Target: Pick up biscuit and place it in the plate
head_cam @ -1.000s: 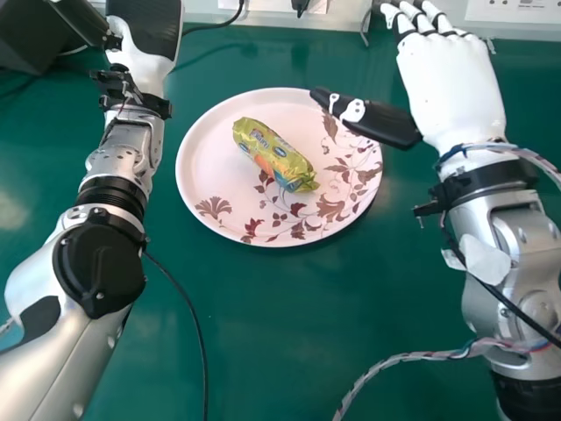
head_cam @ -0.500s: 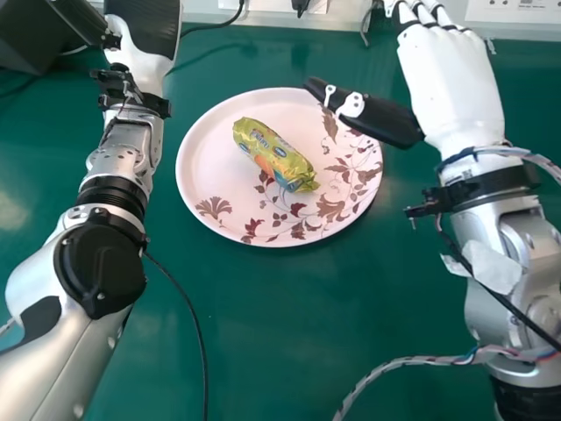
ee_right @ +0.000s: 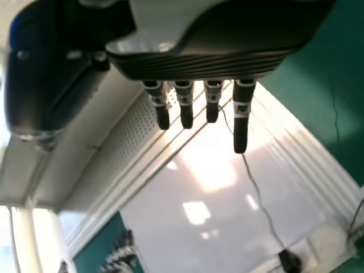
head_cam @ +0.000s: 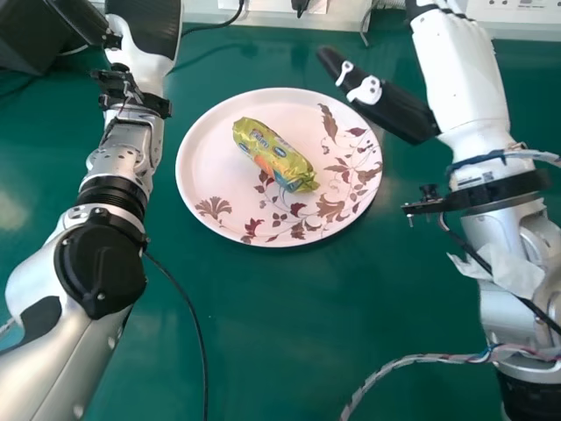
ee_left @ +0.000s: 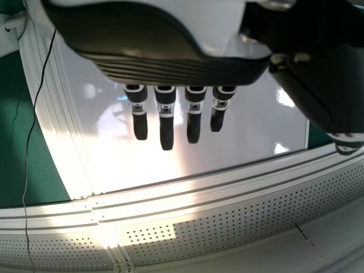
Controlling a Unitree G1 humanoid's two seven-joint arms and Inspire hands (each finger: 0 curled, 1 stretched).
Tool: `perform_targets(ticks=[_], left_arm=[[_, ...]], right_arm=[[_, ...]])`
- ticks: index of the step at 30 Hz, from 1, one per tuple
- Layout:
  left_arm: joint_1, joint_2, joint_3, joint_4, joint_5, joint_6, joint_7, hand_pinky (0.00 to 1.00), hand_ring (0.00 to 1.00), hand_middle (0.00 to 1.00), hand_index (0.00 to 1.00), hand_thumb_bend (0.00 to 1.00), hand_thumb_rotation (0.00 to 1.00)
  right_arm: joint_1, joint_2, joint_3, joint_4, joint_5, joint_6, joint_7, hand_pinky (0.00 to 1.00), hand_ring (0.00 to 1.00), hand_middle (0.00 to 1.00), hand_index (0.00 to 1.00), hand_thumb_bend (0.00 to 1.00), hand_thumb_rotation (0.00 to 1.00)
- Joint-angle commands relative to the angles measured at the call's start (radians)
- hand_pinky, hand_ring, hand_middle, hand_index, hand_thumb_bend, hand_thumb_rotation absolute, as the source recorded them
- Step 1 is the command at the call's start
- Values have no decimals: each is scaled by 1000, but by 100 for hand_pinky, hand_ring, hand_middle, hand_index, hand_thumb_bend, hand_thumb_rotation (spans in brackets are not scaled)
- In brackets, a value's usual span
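A yellow-green biscuit packet (head_cam: 275, 154) lies slantwise on the round pink plate (head_cam: 206, 195) with its brown leaf pattern. My right hand (head_cam: 456, 74) is right of the plate and beyond the packet, not touching it, its thumb pointing forward and left past the plate's far right rim. In the right wrist view my right hand (ee_right: 210, 60) has its fingers extended and holds nothing. My left hand (head_cam: 145, 39) is at the far left, beyond the plate and away from it; the left wrist view shows my left hand (ee_left: 165, 65) with straight, empty fingers.
A black box (head_cam: 31, 35) stands at the far left corner of the green table (head_cam: 289, 342). A thin black cable (head_cam: 195, 320) runs along the table beside the left forearm. Braided wires (head_cam: 394, 364) hang from the right arm. White wall trunking with sockets (head_cam: 517, 12) borders the far edge.
My right hand has moved farther forward and slightly right, away from the plate, and its thumb has swung outward from over the rim. The packet, plate and left arm have stayed still.
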Motion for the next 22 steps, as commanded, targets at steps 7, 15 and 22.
perform_targets(ticks=[7, 15, 22], left_arm=[[9, 4, -11, -5, 7, -1, -14, 77, 87, 94, 100, 100, 80], [9, 4, -15, -5, 11, -5, -15, 82, 85, 93, 100, 100, 78], [10, 4, -19, -6, 15, -13, -10, 77, 81, 91, 100, 100, 85]], right_arm=[[9, 17, -49, 52, 196, -102, -26, 72, 90, 100, 100, 91, 75], [10, 25, -82, 99, 388, -172, -4, 72, 90, 100, 100, 90, 74], [-3, 26, -105, 164, 519, -238, 25, 71, 89, 100, 100, 91, 74]])
